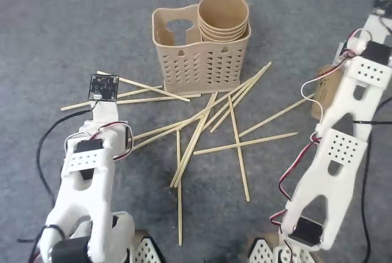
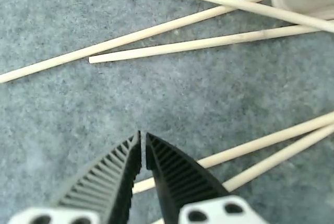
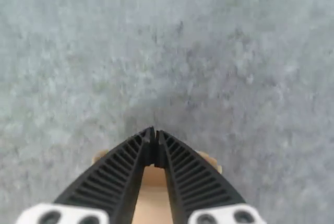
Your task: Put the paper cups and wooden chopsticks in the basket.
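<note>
Basket: 12 o'clock on the table; stacked paper cups in its 3 o'clock compartment.
Loose cup: 3 o'clock edge, partly hidden by the right arm.
Chopsticks: strewn at centre, none in the basket.
Left gripper: pressed together, empty, above sticks at 9 o'clock.
Right gripper: pressed together; the cup lies beneath it, whether gripped cannot be told.
Key relation: the nearest sticks lie just beside the left gripper, long axes about 8-to-2 o'clock; the left arm is nearer.

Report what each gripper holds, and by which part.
The left gripper is shut and holds nothing. The right gripper is shut above a paper cup; whether it holds the cup, and by which part, cannot be told.
</note>
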Available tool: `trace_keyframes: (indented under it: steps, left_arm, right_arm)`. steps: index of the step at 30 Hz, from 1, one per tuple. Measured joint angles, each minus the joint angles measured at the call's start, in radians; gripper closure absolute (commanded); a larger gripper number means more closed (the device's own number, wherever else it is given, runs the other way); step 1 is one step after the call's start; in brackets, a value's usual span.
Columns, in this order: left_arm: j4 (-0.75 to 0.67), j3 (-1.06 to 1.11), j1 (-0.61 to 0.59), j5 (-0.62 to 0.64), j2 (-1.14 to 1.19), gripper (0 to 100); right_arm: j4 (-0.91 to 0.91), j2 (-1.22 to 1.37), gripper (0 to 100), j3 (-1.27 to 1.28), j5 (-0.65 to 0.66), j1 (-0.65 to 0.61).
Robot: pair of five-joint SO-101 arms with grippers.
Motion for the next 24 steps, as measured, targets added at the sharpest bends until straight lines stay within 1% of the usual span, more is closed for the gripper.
trace_keyframes:
  steps: [4, 6, 12, 14, 18, 24]
  left_arm:
    - [0.000, 0.000, 0.000, 0.000, 0.000, 98]
    - [0.000, 0.000, 0.000, 0.000, 0.000, 98]
    - [0.000, 0.000, 0.000, 0.000, 0.000, 98]
    - [-0.012, 0.000, 0.000, 0.000, 0.000, 98]
    - [-0.017, 0.000, 0.000, 0.000, 0.000, 98]
    - [-0.017, 0.000, 0.000, 0.000, 0.000, 98]
  right_arm:
    - [0.146, -0.002, 99.1, -0.002, 0.002, 0.000]
    - [0.190, 0.000, 99.1, -0.002, 0.025, 0.000]
    - [0.193, -0.003, 99.1, 0.003, 0.048, 0.018]
    - [0.193, -0.029, 99.1, 0.051, 0.066, 0.038]
    - [0.193, -0.170, 99.1, 0.249, 0.153, 0.054]
    - [0.193, -0.473, 99.1, 0.735, 0.245, 0.051]
